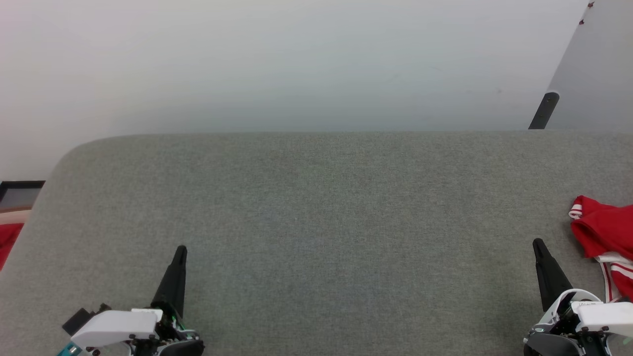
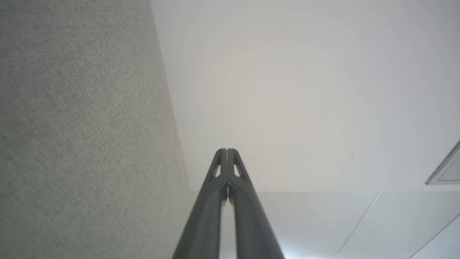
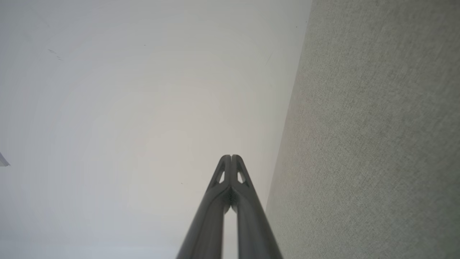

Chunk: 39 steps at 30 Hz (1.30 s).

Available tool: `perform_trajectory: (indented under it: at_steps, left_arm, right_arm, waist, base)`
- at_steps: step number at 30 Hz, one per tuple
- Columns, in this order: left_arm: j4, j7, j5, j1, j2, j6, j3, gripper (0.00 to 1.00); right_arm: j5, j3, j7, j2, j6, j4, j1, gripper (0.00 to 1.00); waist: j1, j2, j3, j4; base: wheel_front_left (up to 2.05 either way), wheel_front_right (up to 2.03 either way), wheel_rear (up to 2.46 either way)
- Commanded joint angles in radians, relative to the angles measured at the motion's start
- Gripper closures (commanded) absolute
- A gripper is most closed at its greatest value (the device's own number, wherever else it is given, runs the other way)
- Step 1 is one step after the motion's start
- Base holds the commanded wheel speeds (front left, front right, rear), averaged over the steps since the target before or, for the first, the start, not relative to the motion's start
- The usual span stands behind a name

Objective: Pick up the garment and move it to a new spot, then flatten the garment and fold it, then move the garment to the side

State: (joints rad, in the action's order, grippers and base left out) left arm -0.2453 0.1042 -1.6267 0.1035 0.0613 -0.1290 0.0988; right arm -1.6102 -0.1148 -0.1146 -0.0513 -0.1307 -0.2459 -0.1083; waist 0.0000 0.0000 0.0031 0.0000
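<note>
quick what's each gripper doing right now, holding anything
Left gripper: closed, holding nothing.
Right gripper: closed, holding nothing; the red jersey lies off to its right.

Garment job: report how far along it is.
Done: nothing clearly; the garment lies bunched at the grey surface's right edge, partly out of frame. In hand: nothing; left gripper and right gripper are shut, holding nothing. Left, apparently: pick-up, flattening, folding, moving aside.
</note>
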Motion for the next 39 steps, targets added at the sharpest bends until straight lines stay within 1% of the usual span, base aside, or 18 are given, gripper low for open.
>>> perform_trajectory:
  at_steps: [1,39]
  left_arm:
    - [-0.001,0.000,0.004,0.010,-0.002,-0.003,0.003,1.00]
    - [-0.001,0.007,0.008,0.011,-0.006,-0.003,0.009,1.00]
  right_arm:
    - [-0.005,0.000,-0.001,0.003,0.000,0.000,-0.003,1.00]
    - [-0.005,0.000,-0.001,0.003,0.000,0.000,-0.003,1.00]
  waist:
    - [0.0000,0.0000,0.000,0.000]
    - [0.0000,0.0000,0.000,0.000]
  base:
    - [0.00,0.00,0.00]
    - [0.00,0.00,0.00]
